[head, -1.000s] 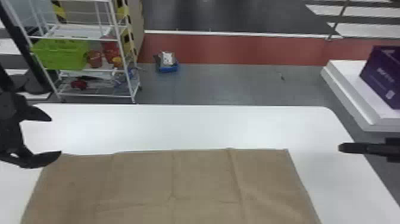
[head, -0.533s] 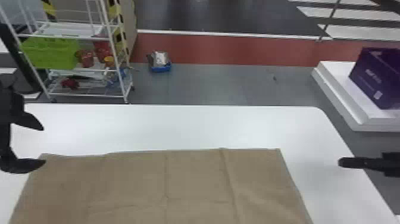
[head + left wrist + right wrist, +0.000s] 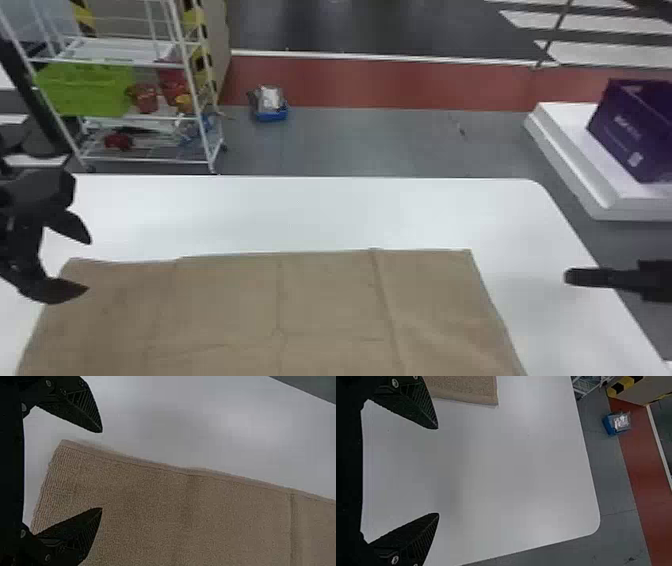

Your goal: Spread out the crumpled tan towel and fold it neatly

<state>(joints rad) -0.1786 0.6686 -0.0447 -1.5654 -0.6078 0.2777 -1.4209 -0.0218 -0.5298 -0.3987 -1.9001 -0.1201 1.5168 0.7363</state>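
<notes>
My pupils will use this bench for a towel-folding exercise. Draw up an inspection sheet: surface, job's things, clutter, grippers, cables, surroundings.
Surface: white table, far right corner rounded.
Job's things: tan towel, spread out flat, with creases; not folded.
Clutter: nothing seen.
Grippers: left pincer open, by the towel's far left corner; right pincer open, right of the towel. No cloth in either.
Cables: nothing seen.
Surroundings: beyond the table, a white rack at left with a green bin; a blue tray on the grey floor; at right, a purple box on a white platform.
</notes>
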